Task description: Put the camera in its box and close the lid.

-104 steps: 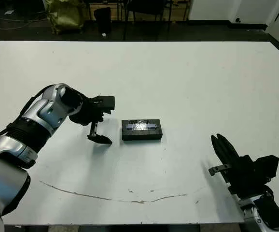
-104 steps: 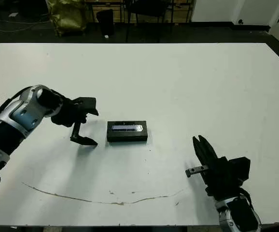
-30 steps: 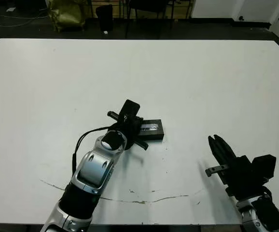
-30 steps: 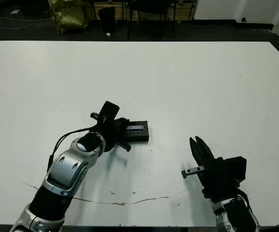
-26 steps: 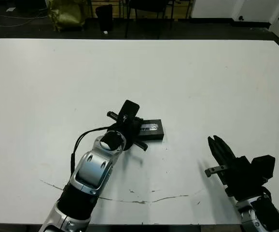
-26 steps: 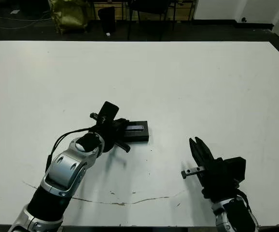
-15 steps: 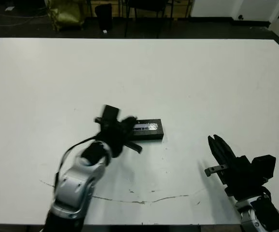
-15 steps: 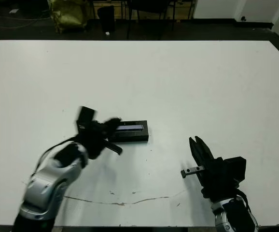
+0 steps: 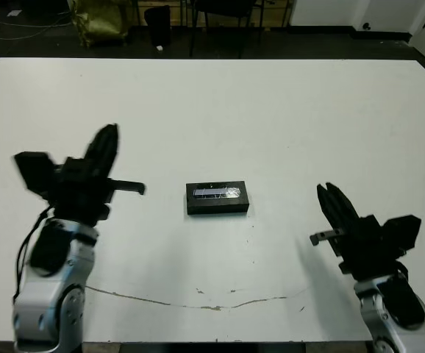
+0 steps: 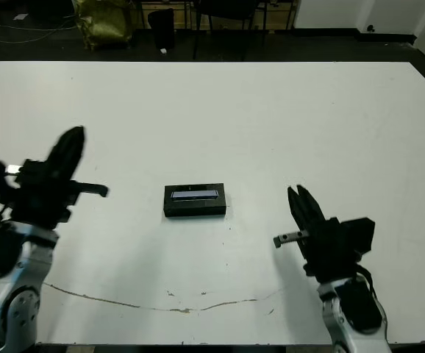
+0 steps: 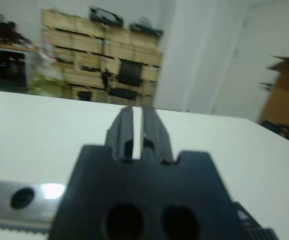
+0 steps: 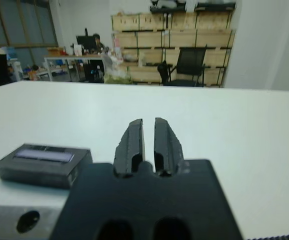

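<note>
A small black box (image 9: 218, 205) lies at the middle of the white table (image 9: 286, 118), with the lid (image 9: 216, 193) flat on top, its shiny window strip facing up. The camera is hidden from every view. My left gripper (image 9: 108, 134) is raised well to the left of the box, its fingers together and holding nothing. My right gripper (image 9: 324, 193) hovers to the right of the box, shut and empty. In the right wrist view the box (image 12: 42, 162) sits beside the fingers (image 12: 132, 137), apart from them. The left wrist view shows the shut fingers (image 11: 125, 125).
A thin brown crack line (image 9: 198, 303) runs along the table's front part. Beyond the far edge stand dark chairs (image 9: 220, 11) and a yellow-green bag (image 9: 98, 18). A seated person (image 12: 95, 42) and shelves show far off in the right wrist view.
My left arm has pulled away from the box, swinging far to the left and upward. The box with its lid stays in place. The right gripper has hardly moved.
</note>
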Robot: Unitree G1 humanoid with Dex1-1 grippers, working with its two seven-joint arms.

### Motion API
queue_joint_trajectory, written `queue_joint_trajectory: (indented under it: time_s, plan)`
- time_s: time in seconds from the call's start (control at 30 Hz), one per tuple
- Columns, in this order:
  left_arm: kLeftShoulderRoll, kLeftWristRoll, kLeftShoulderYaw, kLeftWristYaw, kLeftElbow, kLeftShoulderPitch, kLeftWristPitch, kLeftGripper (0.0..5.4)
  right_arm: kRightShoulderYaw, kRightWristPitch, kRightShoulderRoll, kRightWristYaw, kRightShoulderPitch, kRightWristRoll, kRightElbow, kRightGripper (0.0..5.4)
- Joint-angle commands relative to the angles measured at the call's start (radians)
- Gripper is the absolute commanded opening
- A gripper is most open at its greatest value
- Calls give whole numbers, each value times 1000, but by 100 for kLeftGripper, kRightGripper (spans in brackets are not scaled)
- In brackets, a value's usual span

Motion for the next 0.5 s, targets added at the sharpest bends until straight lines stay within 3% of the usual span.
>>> queue_joint_trajectory:
  time_s: [0.03, 0.17, 0.3, 0.5]
  plan:
    - [9, 111, -16, 41, 61, 61, -127, 3, -2, -25, 11, -3, -41, -12, 51, 0]
    - [9, 209, -46, 72, 144, 110, -263, 3, 3, -36, 21, -22, -86, -36, 82, 0]
    - [-7, 224, -69, 82, 223, 129, -367, 3, 11, -9, 36, -44, -104, -47, 82, 0]
    - [-16, 226, -90, 94, 295, 120, -473, 3, 17, -43, 60, -41, -116, -43, 121, 0]
